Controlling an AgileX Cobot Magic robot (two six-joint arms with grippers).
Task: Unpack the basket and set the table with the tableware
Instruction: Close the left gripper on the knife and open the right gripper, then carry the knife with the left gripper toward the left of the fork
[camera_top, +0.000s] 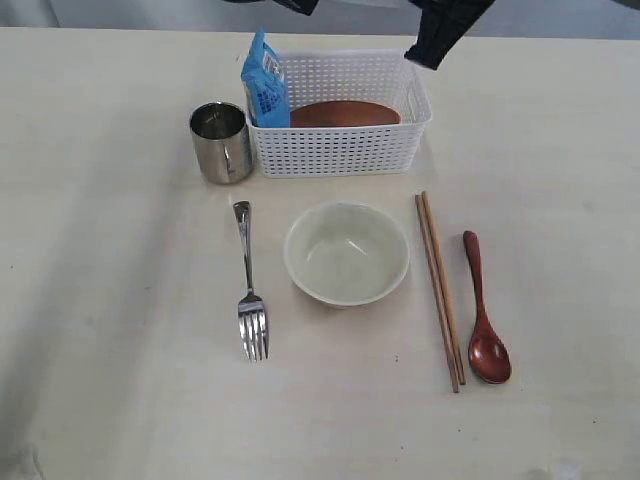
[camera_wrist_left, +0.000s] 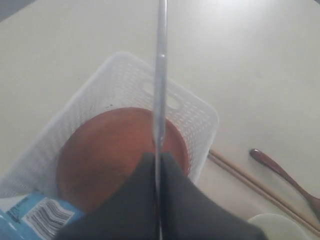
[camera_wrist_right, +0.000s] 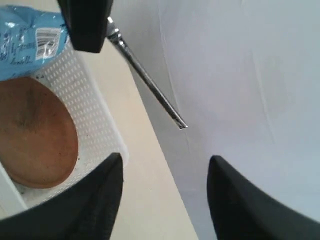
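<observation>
My left gripper (camera_wrist_left: 160, 160) is shut on a steel knife (camera_wrist_left: 160, 75), held high over the white basket (camera_top: 340, 150). The brown plate (camera_top: 345, 113) lies in the basket. In the right wrist view the knife (camera_wrist_right: 150, 82) sticks out from the left gripper (camera_wrist_right: 87, 25). My right gripper (camera_wrist_right: 165, 170) stands open and empty above the basket's right end, dark at the top of the exterior view (camera_top: 440, 40). On the table (camera_top: 120, 300) are the steel mug (camera_top: 220, 140), fork (camera_top: 250, 290), bowl (camera_top: 346, 252), chopsticks (camera_top: 438, 290) and wooden spoon (camera_top: 482, 320).
A blue snack packet (camera_top: 265, 85) stands upright in the basket's left end. The mug stands close against the basket's left side. The table's far edge runs just behind the basket, with a pale wall beyond it.
</observation>
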